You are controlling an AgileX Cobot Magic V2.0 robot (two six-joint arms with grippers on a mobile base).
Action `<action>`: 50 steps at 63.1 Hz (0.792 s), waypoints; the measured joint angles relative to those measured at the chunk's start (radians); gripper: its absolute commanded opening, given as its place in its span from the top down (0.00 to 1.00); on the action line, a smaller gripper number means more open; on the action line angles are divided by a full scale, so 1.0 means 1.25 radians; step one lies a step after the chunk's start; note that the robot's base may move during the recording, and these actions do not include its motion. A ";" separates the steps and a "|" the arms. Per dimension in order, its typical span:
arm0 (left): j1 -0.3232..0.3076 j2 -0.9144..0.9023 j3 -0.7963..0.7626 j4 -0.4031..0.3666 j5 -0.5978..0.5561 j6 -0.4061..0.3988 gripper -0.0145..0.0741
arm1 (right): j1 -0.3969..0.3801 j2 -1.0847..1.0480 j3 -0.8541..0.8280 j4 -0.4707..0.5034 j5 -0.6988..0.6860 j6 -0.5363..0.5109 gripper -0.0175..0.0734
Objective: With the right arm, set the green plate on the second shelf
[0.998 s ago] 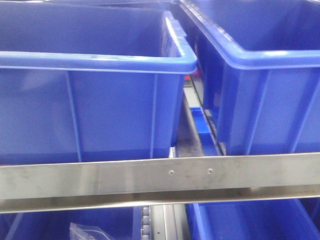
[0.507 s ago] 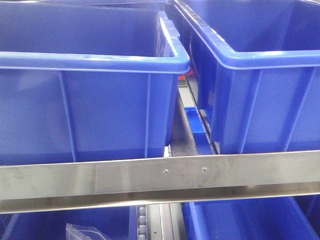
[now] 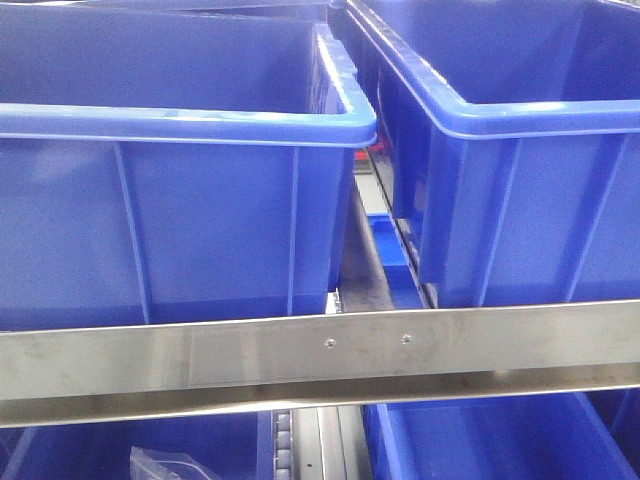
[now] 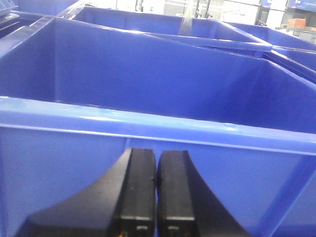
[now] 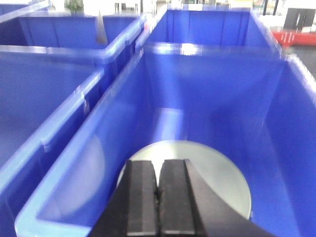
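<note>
Blue bin [image 5: 217, 98] holds one green plate [image 5: 222, 182].

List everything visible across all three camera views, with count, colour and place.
Bins: two large, blue, side by side on the upper shelf level, left and right; more blue bins behind and below.
Green plate: one, pale, lying flat on the floor of a blue bin, under the right pincer.
Shelf rail: one, silver metal, across the front below the bins.
Plastic bag: one, clear, in the lower left bin.
Small tray: one, blue, in the gap between the bins.
Left pincer: black, shut, facing a bin wall.
Right pincer: black, shut, above the plate.
</note>
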 measured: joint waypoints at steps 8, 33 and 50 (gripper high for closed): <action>0.000 0.000 0.000 0.000 0.000 0.000 0.69 | 0.000 -0.082 0.012 -0.002 0.077 0.000 0.75; 0.000 0.000 0.000 0.000 0.000 0.000 0.69 | -0.010 -0.528 0.311 0.070 0.150 0.032 0.75; 0.000 0.000 0.000 0.000 0.000 0.000 0.69 | -0.179 -0.530 0.364 0.082 0.173 0.046 0.75</action>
